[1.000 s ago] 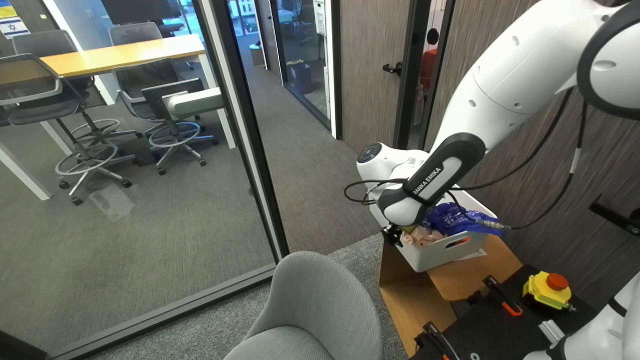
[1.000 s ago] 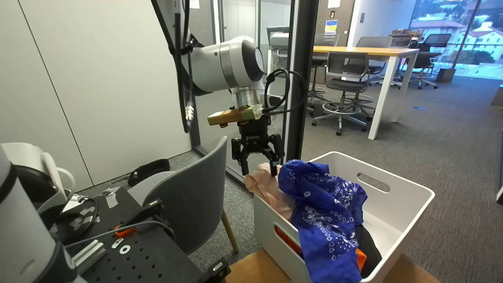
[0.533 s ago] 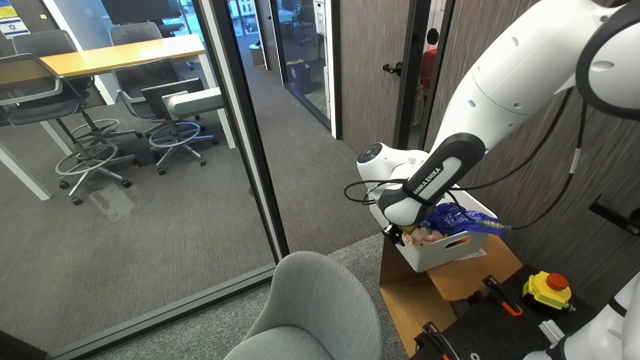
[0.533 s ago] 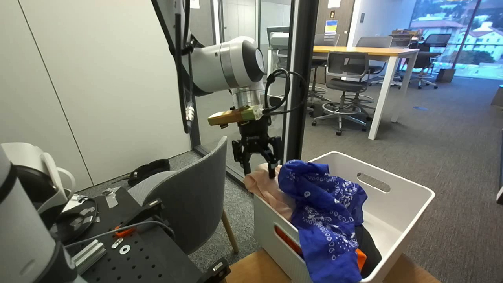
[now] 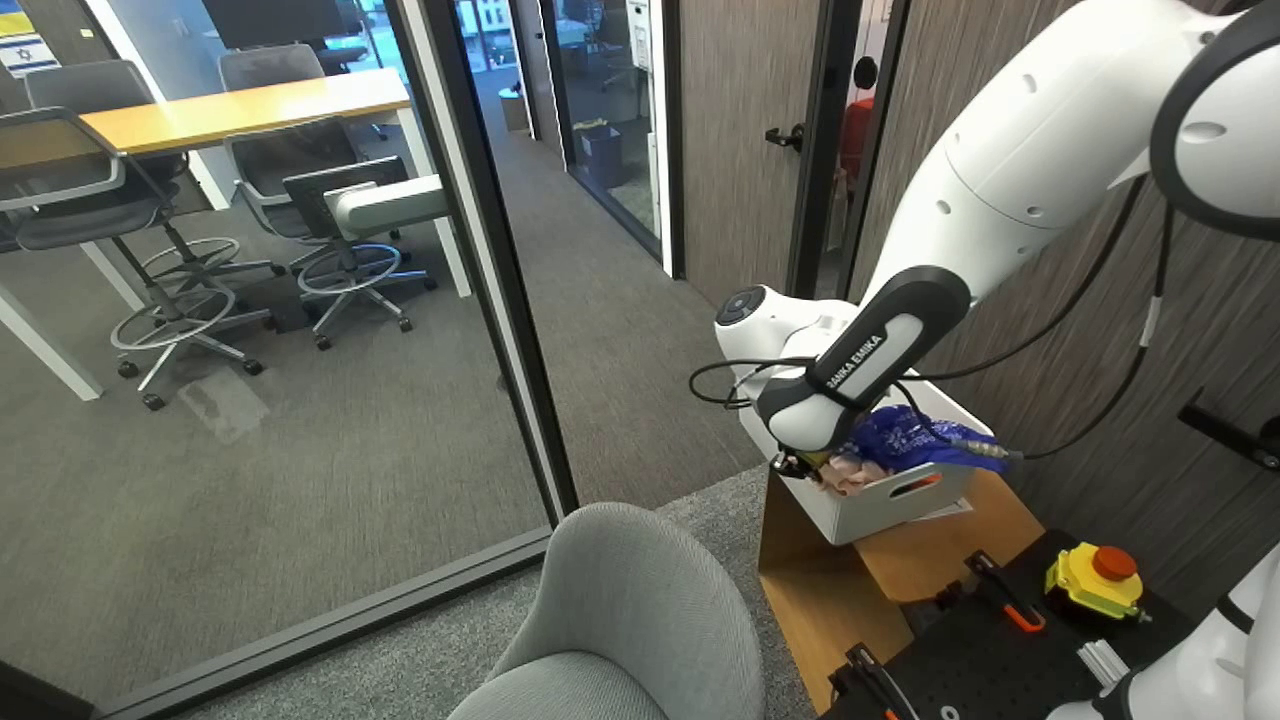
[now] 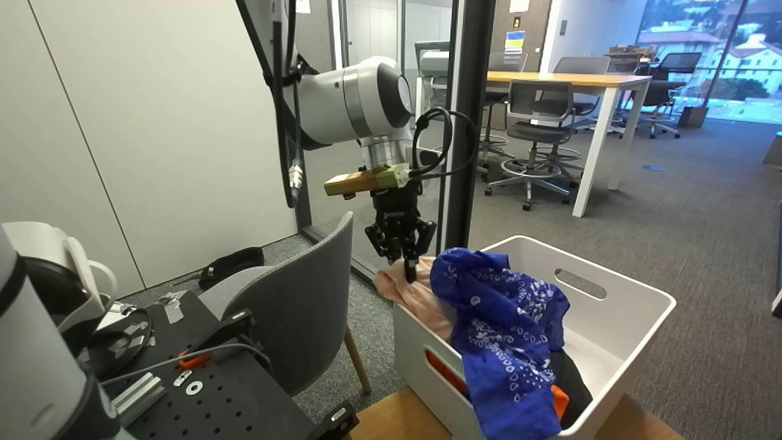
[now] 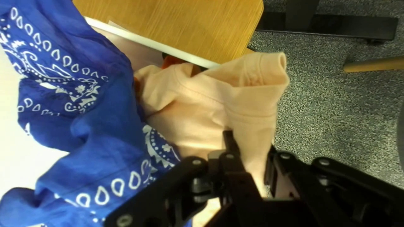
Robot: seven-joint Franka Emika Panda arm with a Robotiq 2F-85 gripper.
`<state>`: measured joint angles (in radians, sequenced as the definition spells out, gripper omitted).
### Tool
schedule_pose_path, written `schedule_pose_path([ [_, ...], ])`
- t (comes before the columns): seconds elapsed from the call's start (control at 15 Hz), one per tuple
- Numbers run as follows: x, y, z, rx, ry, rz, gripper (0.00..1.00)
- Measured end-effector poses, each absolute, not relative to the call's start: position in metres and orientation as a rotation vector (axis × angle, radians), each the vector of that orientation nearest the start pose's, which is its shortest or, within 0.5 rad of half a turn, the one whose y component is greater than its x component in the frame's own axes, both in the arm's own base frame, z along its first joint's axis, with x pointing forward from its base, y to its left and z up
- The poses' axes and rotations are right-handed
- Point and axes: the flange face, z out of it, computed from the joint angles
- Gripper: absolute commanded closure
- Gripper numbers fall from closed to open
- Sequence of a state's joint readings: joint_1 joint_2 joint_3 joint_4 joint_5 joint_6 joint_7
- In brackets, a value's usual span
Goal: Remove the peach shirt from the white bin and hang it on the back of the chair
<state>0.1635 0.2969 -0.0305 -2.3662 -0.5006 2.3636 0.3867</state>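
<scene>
between fingers (image 7: 232,143) of the tool (image 7: 250,142), peach shirt (image 7: 202,101), overhanging white bin (image 6: 623,315)

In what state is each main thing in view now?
White bin: upright, open on top.
Peach shirt: rumpled, partly past the rim.
Gripper: jaws partly closed, shirt between them; firm hold unclear.
Blue patterned cloth: crumpled, draped over the rim.
Grey chair: upright, shirt not on it.

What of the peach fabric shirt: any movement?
Yes: in an exterior view, the top of the peach shirt has shifted slightly toward the gray upholstered chair.
</scene>
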Motion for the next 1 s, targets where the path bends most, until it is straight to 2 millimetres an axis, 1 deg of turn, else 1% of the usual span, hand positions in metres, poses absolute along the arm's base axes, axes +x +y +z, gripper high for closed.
schedule_pose_path([
  [0.07,0.472,0.056,0.181,-3.479,-0.274,0.362,0.97],
  [0.13,0.473,0.055,0.182,-3.48,-0.271,0.36,0.94],
  [0.2,0.474,0.055,0.182,-3.48,-0.27,0.358,0.93],
  [0.67,0.476,0.052,0.185,-3.46,-0.271,0.337,0.93],
  [0.8,0.482,0.044,0.194,-3.393,-0.29,0.272,0.93],
  [0.87,0.485,0.036,0.204,-3.354,-0.294,0.229,0.93],
  [1.0,0.487,0.016,0.231,-3.289,-0.286,0.15,0.93],
])
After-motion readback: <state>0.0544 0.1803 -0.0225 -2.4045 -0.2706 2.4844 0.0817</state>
